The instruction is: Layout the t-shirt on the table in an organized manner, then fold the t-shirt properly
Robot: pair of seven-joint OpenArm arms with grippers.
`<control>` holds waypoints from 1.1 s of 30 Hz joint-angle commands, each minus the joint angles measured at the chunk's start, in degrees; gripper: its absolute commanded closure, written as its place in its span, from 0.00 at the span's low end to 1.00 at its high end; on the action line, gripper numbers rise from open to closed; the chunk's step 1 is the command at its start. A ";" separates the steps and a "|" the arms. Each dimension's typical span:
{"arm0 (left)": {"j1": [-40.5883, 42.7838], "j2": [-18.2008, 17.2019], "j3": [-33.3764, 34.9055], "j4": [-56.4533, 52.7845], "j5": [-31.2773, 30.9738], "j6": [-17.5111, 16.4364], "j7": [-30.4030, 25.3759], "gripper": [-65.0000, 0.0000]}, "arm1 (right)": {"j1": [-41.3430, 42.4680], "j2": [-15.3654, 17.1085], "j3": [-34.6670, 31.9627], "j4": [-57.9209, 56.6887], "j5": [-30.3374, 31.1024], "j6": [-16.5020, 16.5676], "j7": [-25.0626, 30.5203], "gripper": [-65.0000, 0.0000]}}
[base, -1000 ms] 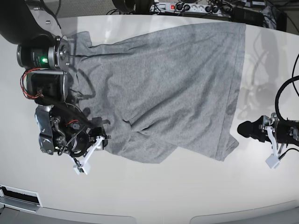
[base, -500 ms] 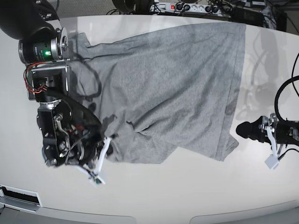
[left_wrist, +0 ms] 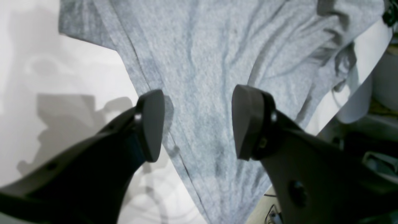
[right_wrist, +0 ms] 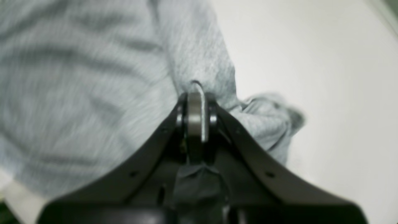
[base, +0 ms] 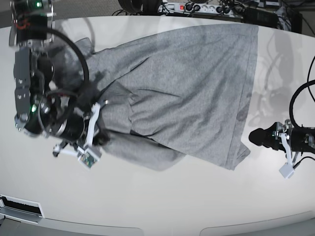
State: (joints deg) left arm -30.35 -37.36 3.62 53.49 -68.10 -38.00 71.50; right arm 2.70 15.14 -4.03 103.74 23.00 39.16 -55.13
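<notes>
Still laying out — the t-shirt (base: 187,93) lies rumpled on the worktop (base: 162,201), unfolded. Right hand (right_wrist: 196,93) pinches its sleeve edge; left hand (left_wrist: 199,124) gapes empty beside its hem.

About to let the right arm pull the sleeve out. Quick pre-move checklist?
1. Right gripper shut on the t-shirt: ok.
2. Cloth pinched at the sleeve end, not the body: cannot tell, wrist view is blurred.
3. Left gripper open, holding nothing: ok.
4. Left gripper off the hem: ok in the base view.
5. Shirt flat: not ok, bunched near the right gripper.
6. Bare table to pull toward: ok.
</notes>
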 commanded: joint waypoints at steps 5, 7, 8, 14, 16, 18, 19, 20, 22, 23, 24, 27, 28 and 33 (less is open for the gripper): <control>-1.77 -1.07 -0.66 0.72 -1.27 -0.15 -1.01 0.45 | -7.23 1.20 0.28 7.96 0.28 0.84 1.51 1.00; -1.77 -1.05 -0.66 0.72 -0.81 -0.15 -1.01 0.45 | -9.75 1.22 0.28 8.83 -1.25 0.84 1.51 1.00; -1.77 -1.05 -0.66 0.72 -0.68 -0.13 -1.03 0.45 | -10.78 1.22 0.26 8.76 -2.21 0.84 1.42 1.00; -1.90 -1.01 -0.66 0.72 -0.72 -0.13 -1.03 0.45 | -17.07 1.29 0.28 8.63 -3.98 0.84 1.44 0.79; -1.90 -1.03 -0.66 0.72 -0.74 -0.13 -1.01 0.45 | -18.34 1.75 0.28 8.63 -3.96 -0.26 1.49 0.48; -1.90 -1.03 -0.66 0.72 -0.68 -0.13 -1.01 0.45 | -18.71 2.45 0.28 8.63 -3.98 -0.66 1.44 0.30; -1.90 -1.05 -0.66 0.72 -0.70 -0.13 -0.98 0.45 | -18.62 2.97 0.28 8.72 -3.93 -0.68 1.27 0.29; -1.90 -1.07 -0.66 0.72 -0.68 -0.13 -0.98 0.45 | -18.32 3.41 0.28 9.05 -3.93 -0.63 0.72 0.29; -1.90 -1.07 -0.66 0.72 -0.68 -0.13 -0.98 0.45 | -17.46 4.09 0.28 11.19 -3.76 -1.18 -2.23 0.29; -1.90 -1.07 -0.66 0.72 -0.68 -0.13 -0.96 0.45 | -16.94 4.17 0.28 13.09 -3.52 -2.40 -3.76 0.29; -1.90 -1.07 -0.66 0.72 -0.68 -0.13 -0.96 0.45 | -16.37 4.37 0.35 15.37 -3.50 -3.72 -4.11 0.29; -1.90 -1.01 -0.66 0.72 -0.74 -0.13 -0.98 0.45 | -14.84 4.72 0.35 21.11 -3.50 -6.21 -0.35 0.29; -1.90 -1.01 -0.66 0.72 -0.74 -0.11 -0.98 0.45 | -14.32 4.72 0.33 21.51 -3.48 -6.97 2.23 0.29; -1.90 -1.07 -0.66 0.72 -0.70 -0.13 -0.96 0.45 | -9.01 4.02 0.26 12.00 -1.60 -8.85 10.47 0.48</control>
State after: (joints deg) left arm -30.52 -37.32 3.62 53.52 -67.66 -37.95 71.40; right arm -7.38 18.83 -4.03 114.50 21.10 30.74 -46.39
